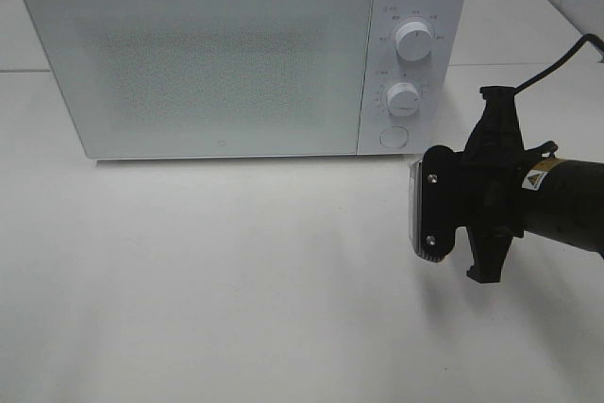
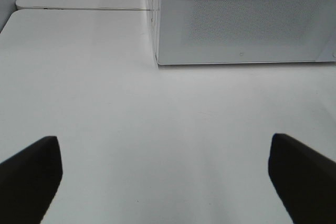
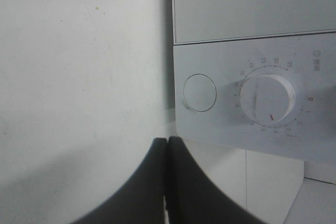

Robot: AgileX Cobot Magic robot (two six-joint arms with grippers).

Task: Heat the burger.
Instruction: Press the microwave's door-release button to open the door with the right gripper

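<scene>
The burger is out of view. A white microwave (image 1: 198, 54) stands at the back of the table with its door shut; its front also fills part of the left wrist view (image 2: 241, 19). My right gripper (image 1: 417, 214) is turned on its side in front of the control panel, with nothing held. In the right wrist view its fingers (image 3: 157, 182) are pressed together, tips (image 3: 167, 142) a short way from the round door button (image 3: 199, 93), not touching it. My left gripper (image 2: 167, 182) is open above bare table, left of the microwave's front.
Two dials (image 1: 413, 41) (image 1: 402, 98) sit above the door button (image 1: 391, 137) on the panel. The lower dial (image 3: 266, 99) has a numbered scale. A black cable (image 1: 557, 63) runs behind the right arm. The white table (image 1: 236, 280) stretches in front of the microwave.
</scene>
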